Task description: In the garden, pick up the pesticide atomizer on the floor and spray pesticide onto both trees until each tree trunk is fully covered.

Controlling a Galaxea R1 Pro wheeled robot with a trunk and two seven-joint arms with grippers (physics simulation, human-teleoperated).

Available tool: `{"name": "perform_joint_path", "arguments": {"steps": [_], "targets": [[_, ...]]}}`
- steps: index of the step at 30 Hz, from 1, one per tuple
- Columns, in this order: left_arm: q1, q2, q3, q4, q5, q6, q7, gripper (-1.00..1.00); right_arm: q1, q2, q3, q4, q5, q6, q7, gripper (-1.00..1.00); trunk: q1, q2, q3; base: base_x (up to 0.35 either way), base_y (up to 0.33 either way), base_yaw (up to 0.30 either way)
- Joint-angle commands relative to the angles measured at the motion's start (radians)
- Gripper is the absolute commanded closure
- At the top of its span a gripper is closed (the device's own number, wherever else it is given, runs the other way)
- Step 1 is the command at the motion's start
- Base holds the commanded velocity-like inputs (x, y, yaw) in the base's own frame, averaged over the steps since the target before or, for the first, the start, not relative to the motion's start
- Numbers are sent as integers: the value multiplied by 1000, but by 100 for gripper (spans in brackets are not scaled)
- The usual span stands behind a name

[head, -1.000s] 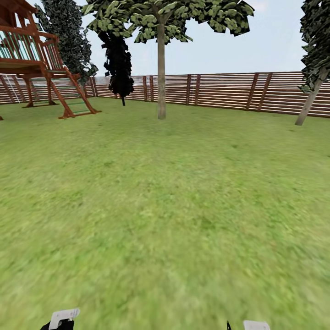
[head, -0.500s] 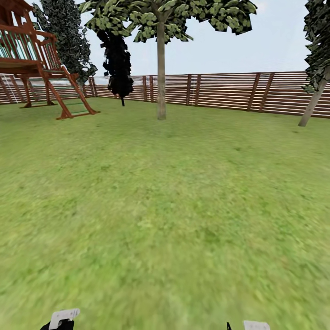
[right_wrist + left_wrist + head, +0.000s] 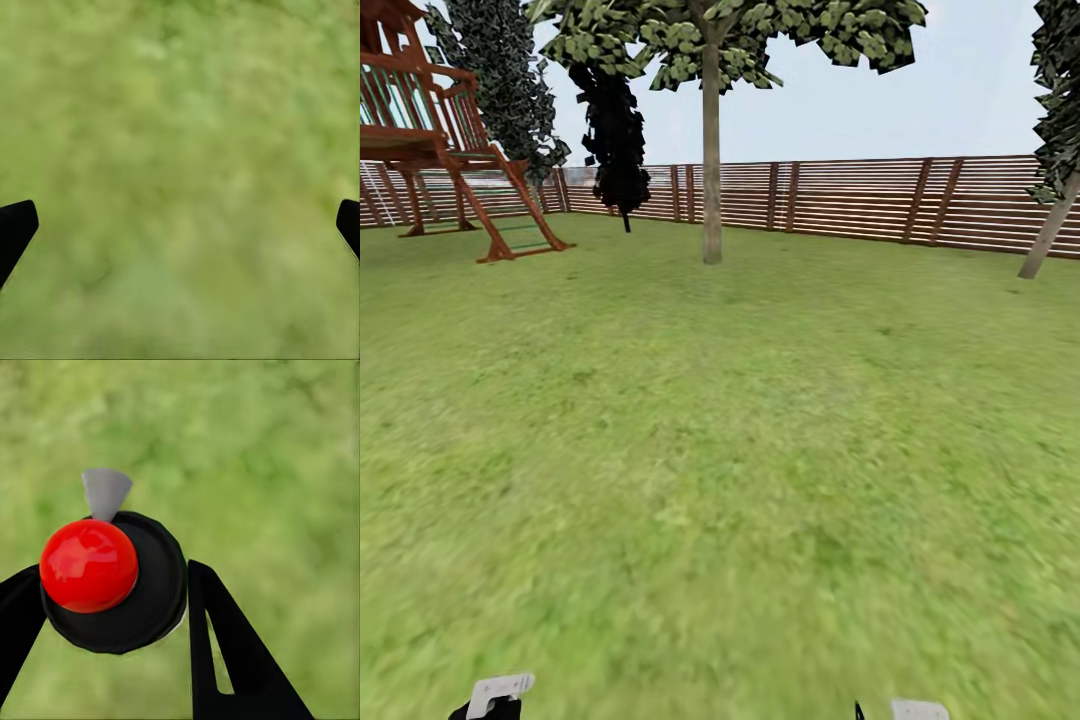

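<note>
Two end effectors low over grass: left end effector (image 3: 105,607) clamping atomizer (image 3: 112,581); right end effector (image 3: 180,225) spread wide, empty.

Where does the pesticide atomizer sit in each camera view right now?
Left wrist view: atomizer, centre-left, clamped in the left gripper.
Head view: grass, a tree, the fence ahead.
Right wrist view: grass under the open right gripper.
Shared landmark: the grass.
</note>
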State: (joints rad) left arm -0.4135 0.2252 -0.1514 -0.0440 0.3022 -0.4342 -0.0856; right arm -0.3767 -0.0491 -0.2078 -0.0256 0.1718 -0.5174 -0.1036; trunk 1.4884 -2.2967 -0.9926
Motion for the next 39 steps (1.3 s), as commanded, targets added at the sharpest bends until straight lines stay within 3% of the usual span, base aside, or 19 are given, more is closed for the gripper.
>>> {"name": "perform_joint_path", "arguments": {"steps": [1,39], "targets": [[-1,0,-7,1,11,-3,-5,100,-1,0,-5,1,11,-3,-5,-100,0,0,-1,340,0,0],[-1,0,-7,1,11,-3,-5,100,-1,0,-5,1,11,-3,-5,-100,0,0,-1,340,0,0]]}}
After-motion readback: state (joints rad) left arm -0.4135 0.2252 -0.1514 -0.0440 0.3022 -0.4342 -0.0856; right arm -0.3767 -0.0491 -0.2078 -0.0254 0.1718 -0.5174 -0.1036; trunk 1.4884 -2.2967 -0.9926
